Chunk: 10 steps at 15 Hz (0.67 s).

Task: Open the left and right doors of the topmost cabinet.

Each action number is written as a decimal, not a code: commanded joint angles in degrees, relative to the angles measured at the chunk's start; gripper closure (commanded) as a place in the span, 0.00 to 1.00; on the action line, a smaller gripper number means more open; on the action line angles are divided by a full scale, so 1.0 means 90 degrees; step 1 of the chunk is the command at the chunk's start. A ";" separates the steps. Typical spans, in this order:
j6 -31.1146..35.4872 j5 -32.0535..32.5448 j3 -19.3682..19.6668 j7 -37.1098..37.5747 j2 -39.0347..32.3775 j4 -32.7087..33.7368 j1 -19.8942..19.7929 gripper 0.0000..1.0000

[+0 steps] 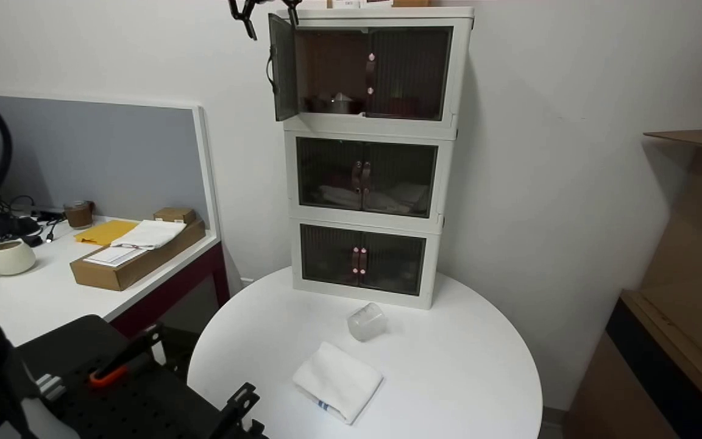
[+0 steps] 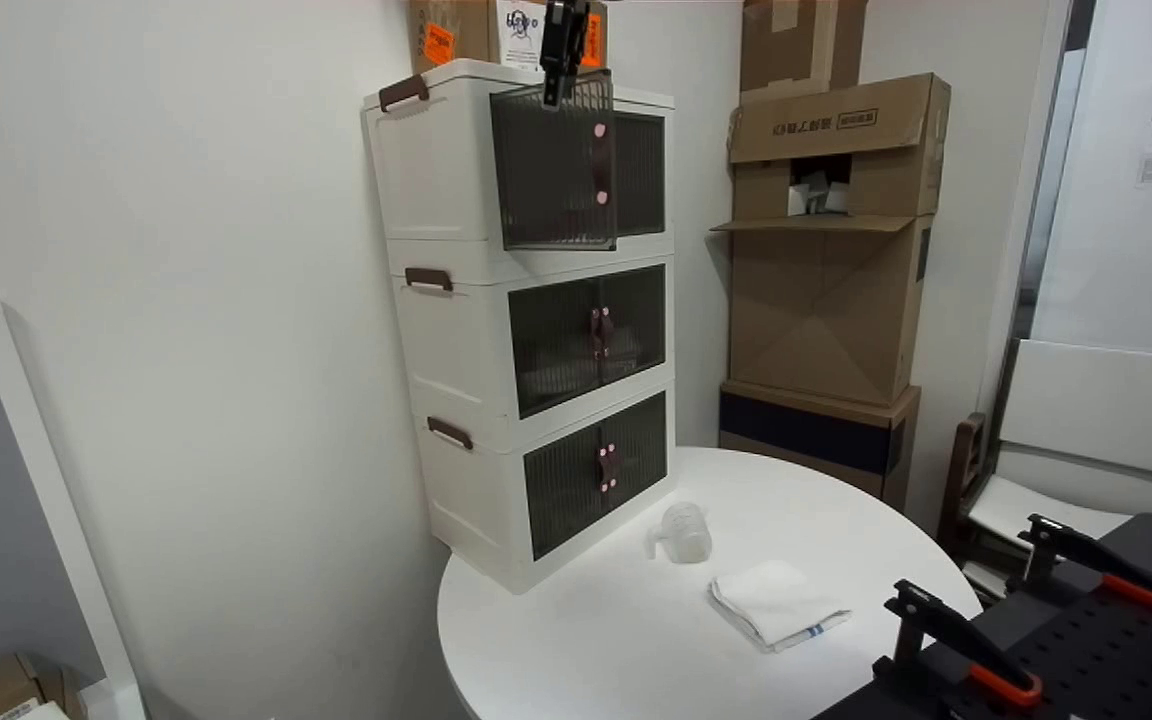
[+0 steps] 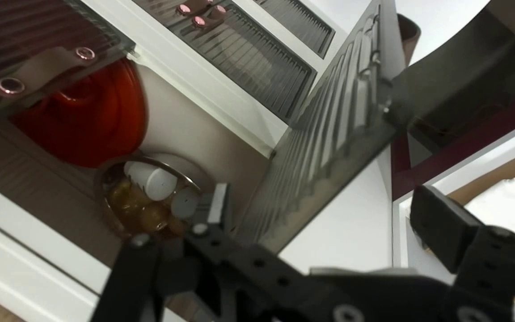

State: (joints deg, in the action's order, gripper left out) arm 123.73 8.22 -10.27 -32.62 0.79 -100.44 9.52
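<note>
Office-like room: desk [image 1: 46,305], gray partition [image 1: 125,155]

A clear cup [image 1: 367,322] lies on its side near a folded cloth [image 1: 339,381] on a round table [image 1: 460,366]

High at the far side I see the gripper [image 1: 274,30], fingers [image 3: 445,228] pointing down and spread well apart; in an exterior view, the arm's pale lower part [image 1: 43,421] stands near, on the left.
</note>
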 commanded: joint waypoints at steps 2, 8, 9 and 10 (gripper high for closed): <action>0.0007 -0.0336 0.0027 -0.0138 0.0382 -0.0238 0.0051 0.00; 0.0130 -0.1493 0.0116 -0.0257 0.0808 -0.0182 0.0131 0.00; 0.0196 -0.1941 0.0172 -0.0340 0.0976 -0.0158 0.0146 0.00; 0.0216 -0.2297 0.0238 -0.0390 0.1139 -0.0128 0.0153 0.00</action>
State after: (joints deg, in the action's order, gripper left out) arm 124.84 -4.16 -10.09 -33.66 6.54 -101.33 10.01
